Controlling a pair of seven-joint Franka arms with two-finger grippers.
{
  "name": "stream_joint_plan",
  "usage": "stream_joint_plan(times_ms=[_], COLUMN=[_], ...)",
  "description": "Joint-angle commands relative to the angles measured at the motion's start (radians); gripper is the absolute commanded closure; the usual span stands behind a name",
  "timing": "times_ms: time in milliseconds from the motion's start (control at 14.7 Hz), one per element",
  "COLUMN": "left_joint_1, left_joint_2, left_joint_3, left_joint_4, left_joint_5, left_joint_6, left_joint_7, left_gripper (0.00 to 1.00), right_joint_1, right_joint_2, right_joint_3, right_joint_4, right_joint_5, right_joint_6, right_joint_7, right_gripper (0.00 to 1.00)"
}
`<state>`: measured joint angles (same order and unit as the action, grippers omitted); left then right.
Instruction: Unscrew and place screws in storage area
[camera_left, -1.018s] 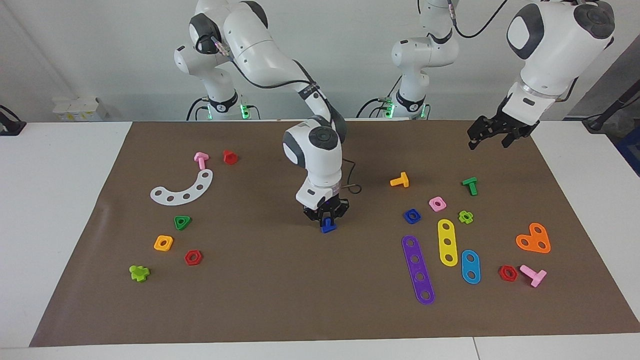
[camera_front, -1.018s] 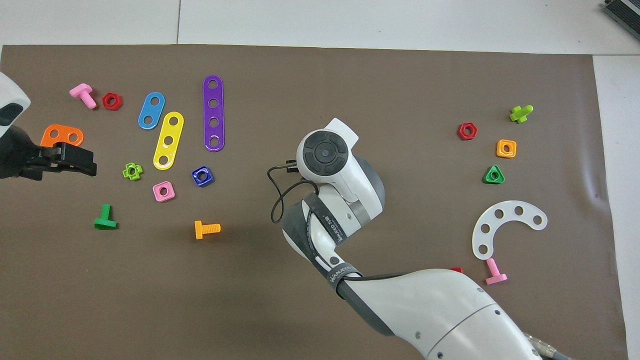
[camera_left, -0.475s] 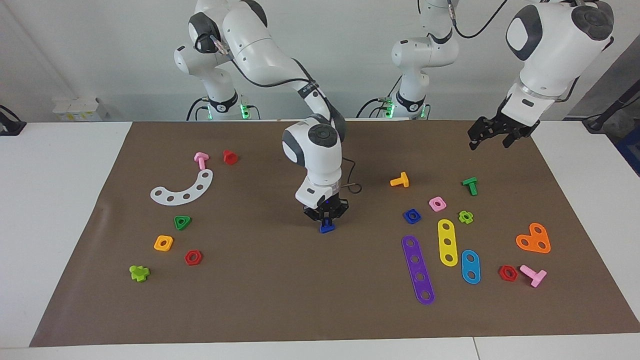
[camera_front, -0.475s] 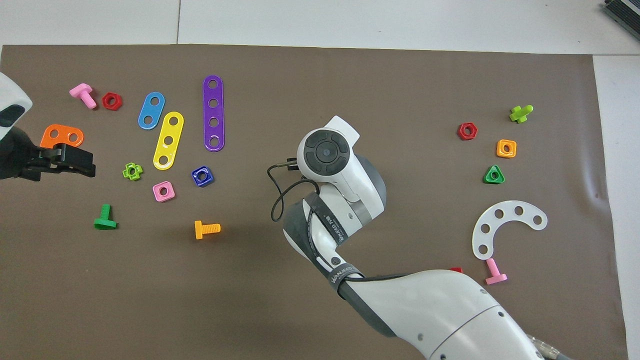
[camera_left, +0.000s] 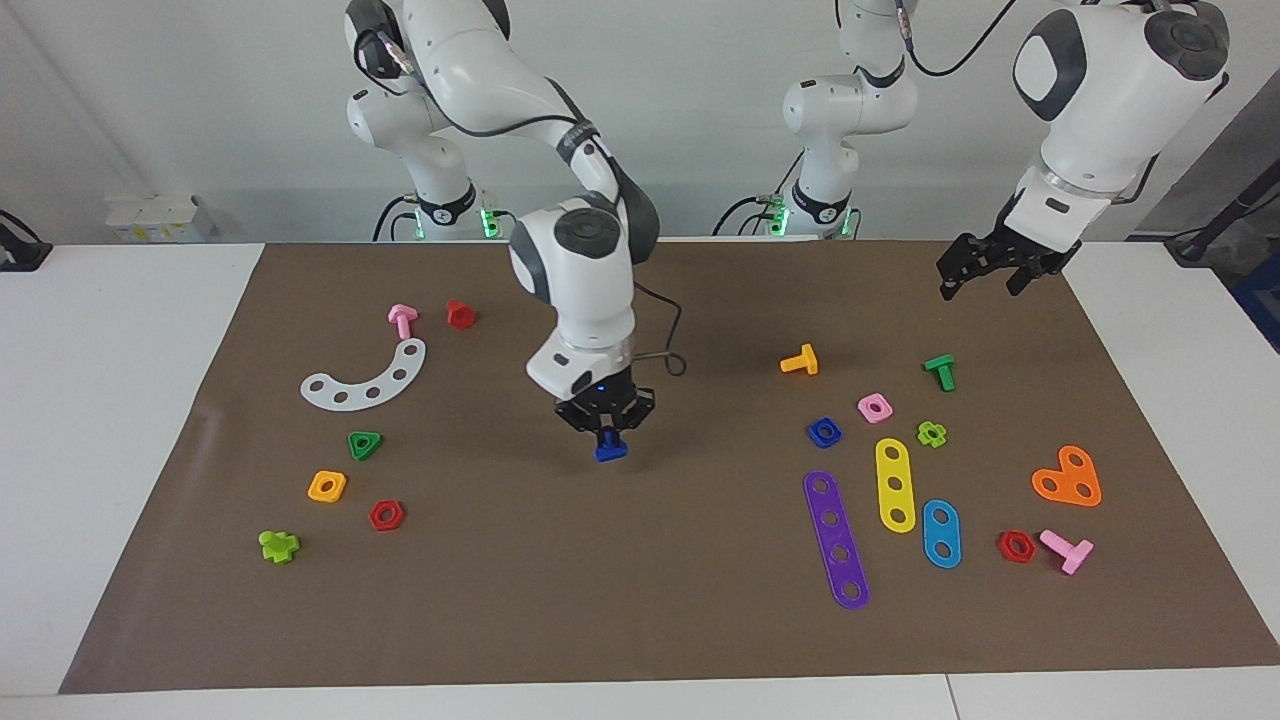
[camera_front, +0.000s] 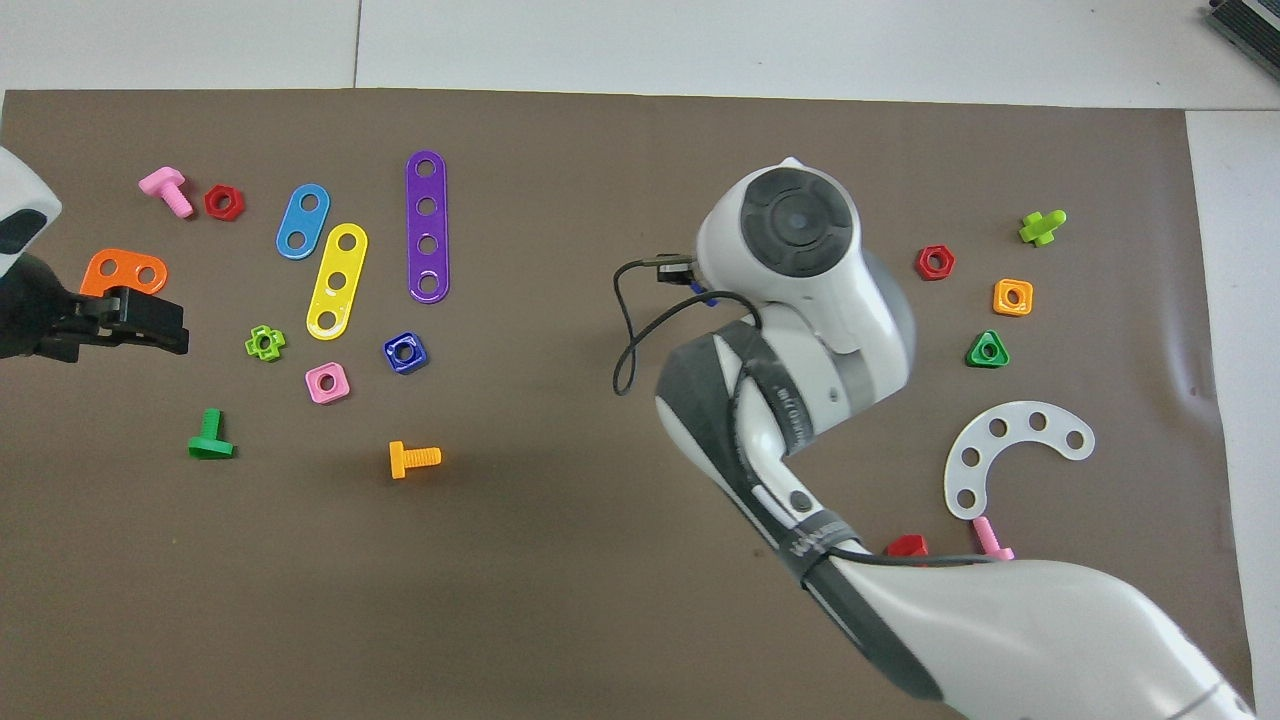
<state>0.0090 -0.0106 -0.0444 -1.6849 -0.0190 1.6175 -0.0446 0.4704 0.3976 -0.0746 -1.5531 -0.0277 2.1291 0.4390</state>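
Right gripper (camera_left: 606, 436), jaws pinching a blue screw (camera_left: 610, 451), hangs over the mat (camera_left: 640, 600); a shallow pinch could drop it short of storage. Left gripper (camera_left: 985, 268) waits, jaws spread.

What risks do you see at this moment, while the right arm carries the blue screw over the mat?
The right gripper holds the blue screw only by its short shank, head hanging below; it might slip out before reaching the storage area by the white curved strip. There, the green triangular nut, orange square nut and red hexagonal nut lie close together, so lowering could knock one. The left gripper waits above the mat's side edge.
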Motion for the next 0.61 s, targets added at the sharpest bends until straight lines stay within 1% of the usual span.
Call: stream_joint_plan(times_ms=[0, 68, 204, 339, 407, 543], left_joint_1=[0.005, 0.005, 0.005, 0.005, 0.005, 0.006], left_joint_2=[-0.025, -0.025, -0.025, -0.025, -0.025, -0.025], left_joint_3=[0.000, 0.000, 0.000, 0.000, 0.000, 0.000], left_joint_4=[-0.030, -0.030, -0.030, -0.030, -0.030, -0.036], left_joint_5=[0.021, 0.021, 0.021, 0.021, 0.021, 0.021], left_joint_6=[0.022, 0.024, 0.025, 0.027, 0.028, 0.038], left_joint_7=[0.005, 0.005, 0.005, 0.005, 0.005, 0.006], left_gripper=[0.00, 0.00, 0.00, 0.00, 0.00, 0.00], right_joint_1=[-0.158, -0.220, -0.323, -0.404, -0.429, -0.440], right_joint_2=[-0.184, -0.218, -0.246, -0.272, -0.276, -0.287], right_joint_3=[0.016, 0.018, 0.018, 0.016, 0.016, 0.016], right_joint_4=[-0.194, -0.234, -0.294, -0.381, -0.427, -0.530], right_joint_5=[0.009, 0.015, 0.079, 0.141, 0.156, 0.167], right_joint_6=[0.003, 0.005, 0.008, 0.037, 0.066, 0.156], right_joint_7=[-0.161, -0.231, -0.354, -0.465, -0.505, -0.528], right_gripper=[1.00, 1.00, 1.00, 1.00, 1.00, 1.00])
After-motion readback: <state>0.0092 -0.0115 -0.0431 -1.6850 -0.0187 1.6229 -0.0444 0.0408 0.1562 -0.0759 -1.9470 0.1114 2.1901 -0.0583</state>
